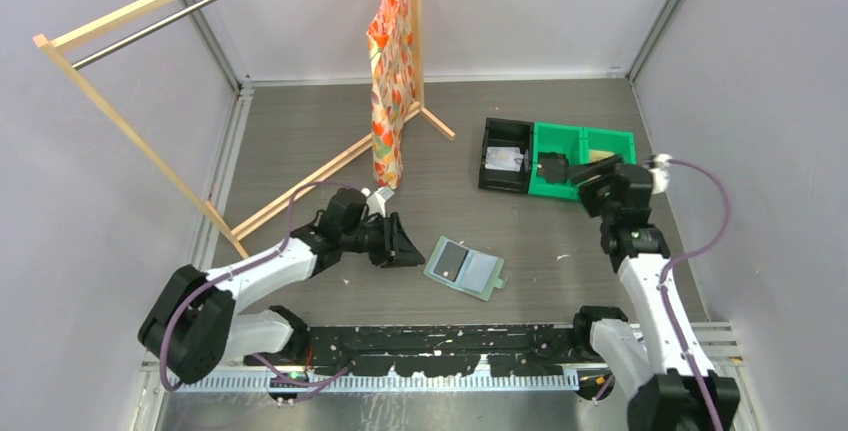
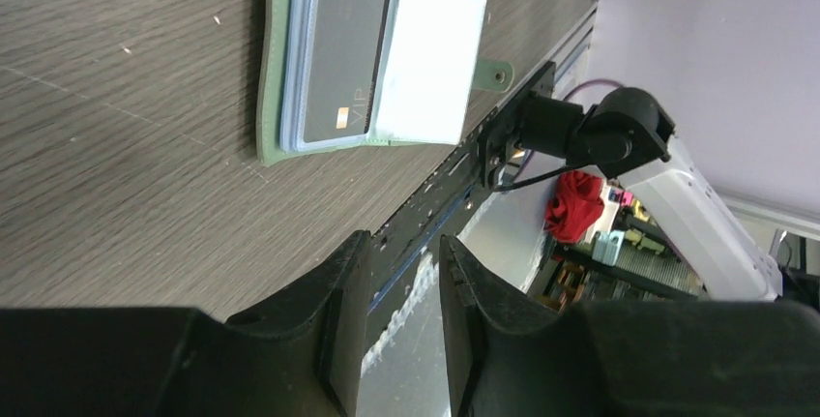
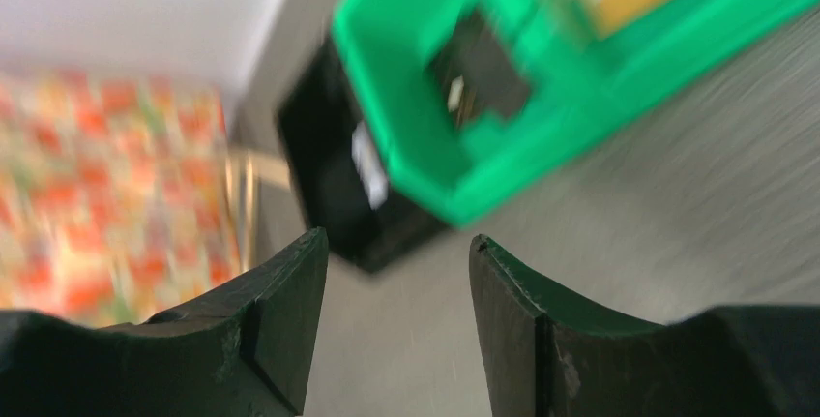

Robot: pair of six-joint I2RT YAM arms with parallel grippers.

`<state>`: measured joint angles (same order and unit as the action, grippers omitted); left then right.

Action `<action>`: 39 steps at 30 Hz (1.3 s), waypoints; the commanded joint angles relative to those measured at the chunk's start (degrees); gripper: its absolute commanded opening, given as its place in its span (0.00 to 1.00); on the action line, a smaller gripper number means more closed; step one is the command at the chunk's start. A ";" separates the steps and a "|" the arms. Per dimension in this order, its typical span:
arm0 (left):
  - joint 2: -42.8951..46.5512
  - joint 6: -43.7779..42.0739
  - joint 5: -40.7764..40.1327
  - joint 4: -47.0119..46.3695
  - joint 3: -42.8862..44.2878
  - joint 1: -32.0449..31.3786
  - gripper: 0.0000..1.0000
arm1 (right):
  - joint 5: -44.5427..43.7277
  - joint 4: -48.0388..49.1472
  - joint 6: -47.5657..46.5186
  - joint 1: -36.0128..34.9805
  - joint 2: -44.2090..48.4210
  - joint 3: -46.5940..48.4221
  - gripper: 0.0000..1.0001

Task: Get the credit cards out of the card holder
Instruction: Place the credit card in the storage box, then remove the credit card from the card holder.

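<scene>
The open sage-green bifold fabric card holder (image 1: 463, 267) lies flat on the dark wood-grain tabletop (image 1: 600, 251), just to the right of the left jaws and well apart from the right jaws. That makes the left arm (image 1: 270, 261) clearly the nearer one. In the left wrist view the card holder (image 2: 280, 78) sits ahead of the jaws and slightly to the left of their gap. The dark plastic card (image 2: 346, 59) tucked in one half runs lengthwise away from us, its short chip end towards the jaws. The left jaws stand narrowly apart with nothing between them. The right arm (image 1: 650, 281) holds its jaws over the bright green plastic bin (image 1: 608, 139), beside the black plastic bin (image 1: 505, 131); they are wide and empty. We judge that the coming reach belongs to the left side, which would need to line its gap up with that near short edge.
</scene>
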<state>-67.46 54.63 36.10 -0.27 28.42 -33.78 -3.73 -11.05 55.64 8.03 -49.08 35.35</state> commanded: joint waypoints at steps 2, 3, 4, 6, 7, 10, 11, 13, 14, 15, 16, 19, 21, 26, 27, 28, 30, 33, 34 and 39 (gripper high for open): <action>-5.02 -1.81 -0.92 -4.12 3.53 -2.78 0.33 | 3.03 -15.07 -4.11 -20.87 7.70 -3.98 0.60; -6.60 -1.69 -1.45 -4.35 3.77 -3.00 0.33 | 1.96 -15.51 -1.75 -25.07 8.87 -5.02 0.60; -7.66 -1.72 -2.06 -4.34 4.15 -3.24 0.33 | 2.03 -15.48 0.65 -29.52 9.59 -6.60 0.60; -9.49 -3.23 -5.12 -1.89 5.78 -4.17 0.33 | 2.90 -12.91 5.48 -35.31 10.17 -9.29 0.60; -10.26 -4.40 -7.04 -0.11 7.33 -4.74 0.34 | 2.86 -11.06 7.67 -38.03 9.92 -10.73 0.60; -12.57 -6.16 -9.07 2.41 9.68 -5.17 0.34 | 2.41 -2.97 11.64 -45.47 6.37 -13.30 0.54; -13.36 -6.45 -9.47 2.42 10.31 -5.16 0.34 | 2.13 -0.96 11.93 -47.22 4.23 -13.26 0.54; -15.36 -6.91 -9.54 2.32 11.62 -5.16 0.34 | 2.25 2.28 12.05 -49.81 -0.34 -12.59 0.53; -17.09 -7.07 -9.55 2.31 12.32 -5.16 0.34 | 2.50 4.91 12.38 -50.75 -2.61 -12.44 0.52; -17.92 -7.00 -9.48 2.44 13.04 -5.16 0.34 | 2.88 7.31 12.98 -51.33 -4.82 -12.60 0.48; -19.82 -6.95 -8.92 2.25 13.69 -5.20 0.34 | 4.51 10.00 13.85 -51.60 -7.03 -12.90 0.44; -23.01 -4.90 -6.46 -2.39 13.64 -5.25 0.34 | 5.51 17.21 16.55 -51.70 -12.42 -14.35 0.39; -24.25 -4.37 -5.94 -3.52 13.66 -5.29 0.34 | 5.37 21.37 18.33 -51.63 -14.93 -15.86 0.39; -24.75 -5.84 -7.22 -1.85 13.54 -5.33 0.36 | 5.79 28.07 21.91 -51.71 -20.28 -19.59 0.39; -24.87 -6.12 -7.14 -1.69 13.63 -5.33 0.36 | 5.57 28.93 22.37 -51.72 -20.65 -20.08 0.39; -25.13 -6.27 -6.67 -1.90 13.62 -5.33 0.36 | 5.31 29.30 22.60 -51.73 -20.92 -20.80 0.39; -25.66 -5.98 -6.06 -3.01 13.47 -5.38 0.36 | 4.83 29.25 22.76 -51.71 -21.17 -21.19 0.39; -26.93 -6.78 -5.80 -2.12 14.41 -5.74 0.36 | 4.08 28.80 22.66 -51.71 -21.46 -21.50 0.38; -27.51 -7.15 -5.66 -1.65 14.88 -5.78 0.36 | 3.92 28.92 22.67 -51.67 -21.68 -21.62 0.37; -28.58 -7.02 -5.01 -2.84 15.11 -5.82 0.35 | 3.90 31.75 24.02 -51.68 -23.54 -23.18 0.34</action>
<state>-95.22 48.90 30.09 -1.23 42.00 -39.27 1.80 17.52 78.04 -43.40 -70.81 13.65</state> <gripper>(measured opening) 0.354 0.347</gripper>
